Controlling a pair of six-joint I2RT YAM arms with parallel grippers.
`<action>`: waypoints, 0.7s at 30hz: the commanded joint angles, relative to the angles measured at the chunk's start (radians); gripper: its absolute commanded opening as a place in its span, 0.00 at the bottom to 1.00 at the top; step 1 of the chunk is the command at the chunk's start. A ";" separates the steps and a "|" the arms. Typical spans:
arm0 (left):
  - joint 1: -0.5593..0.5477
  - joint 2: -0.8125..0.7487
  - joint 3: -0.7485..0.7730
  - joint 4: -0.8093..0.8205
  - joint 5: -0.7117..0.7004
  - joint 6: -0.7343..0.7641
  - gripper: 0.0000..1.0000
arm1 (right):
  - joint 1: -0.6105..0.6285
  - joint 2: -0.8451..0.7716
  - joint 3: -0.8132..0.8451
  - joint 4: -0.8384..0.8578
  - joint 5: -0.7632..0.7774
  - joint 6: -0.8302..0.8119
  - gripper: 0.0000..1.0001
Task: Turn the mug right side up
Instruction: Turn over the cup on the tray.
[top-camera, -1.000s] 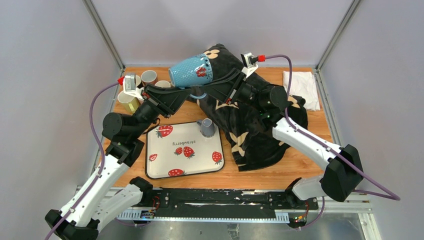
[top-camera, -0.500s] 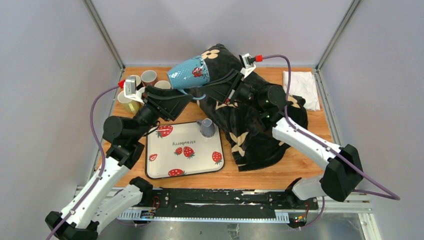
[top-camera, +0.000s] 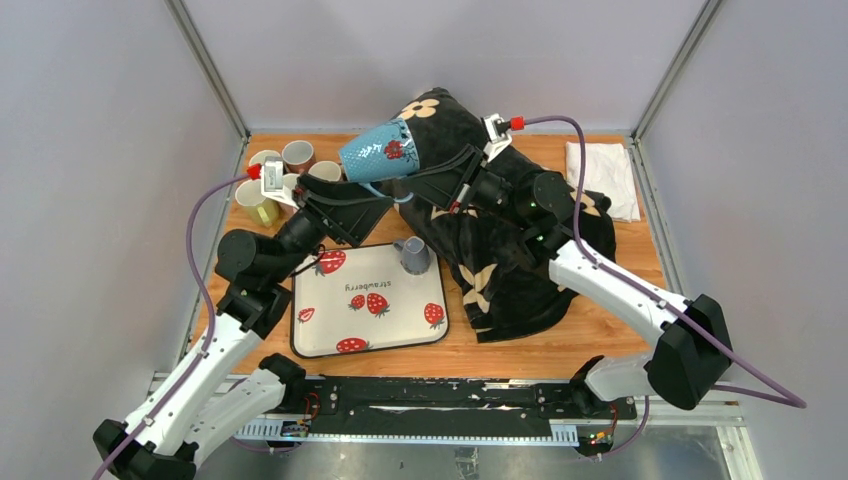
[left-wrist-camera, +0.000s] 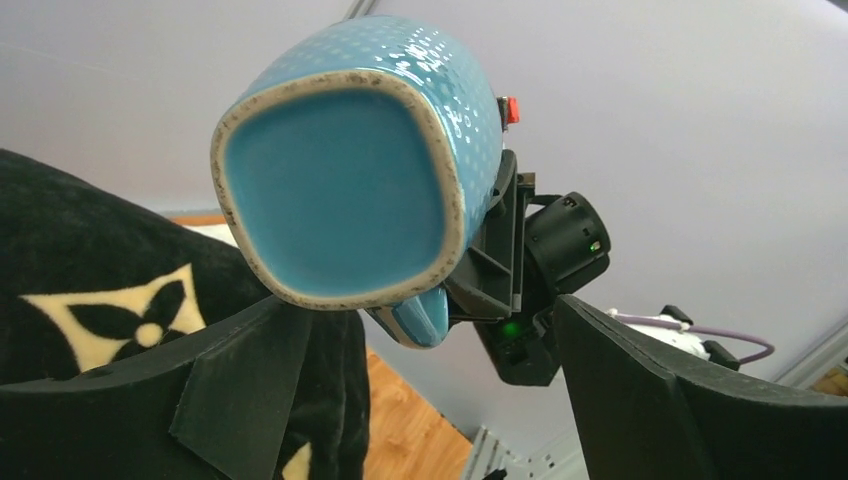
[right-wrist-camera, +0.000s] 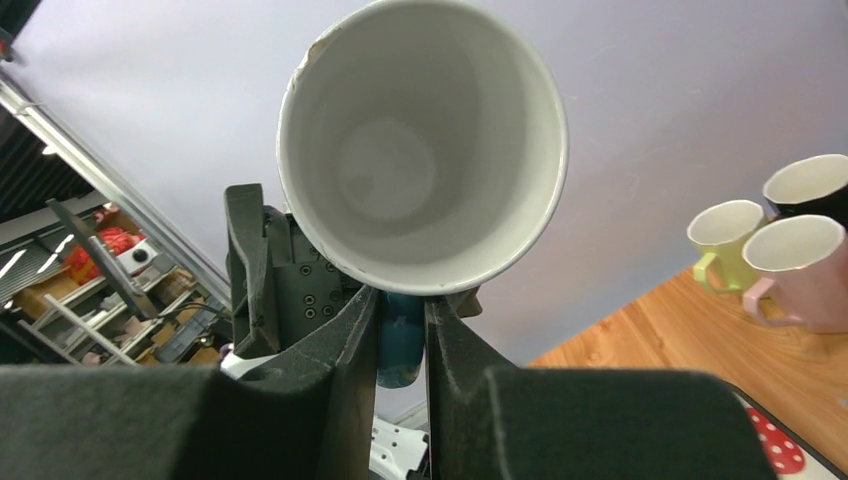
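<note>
Blue mug horizontal, mouth rightward

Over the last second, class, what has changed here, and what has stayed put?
The left gripper opened, released the blue mug and eased slightly back towards the near edge. The right gripper keeps pinching the mug's handle, holding it tilted in the air, barely shifted. The strawberry tray, grey cup, back-corner cups and black cloth stayed put.
</note>
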 joint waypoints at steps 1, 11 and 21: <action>-0.005 -0.025 -0.005 -0.028 -0.001 0.042 0.98 | 0.011 -0.073 0.003 0.001 0.067 -0.072 0.00; -0.005 -0.094 0.081 -0.520 -0.250 0.208 1.00 | 0.010 -0.112 -0.018 -0.149 0.157 -0.188 0.00; -0.005 -0.184 0.144 -0.889 -0.590 0.330 1.00 | 0.012 -0.025 0.076 -0.373 0.193 -0.372 0.00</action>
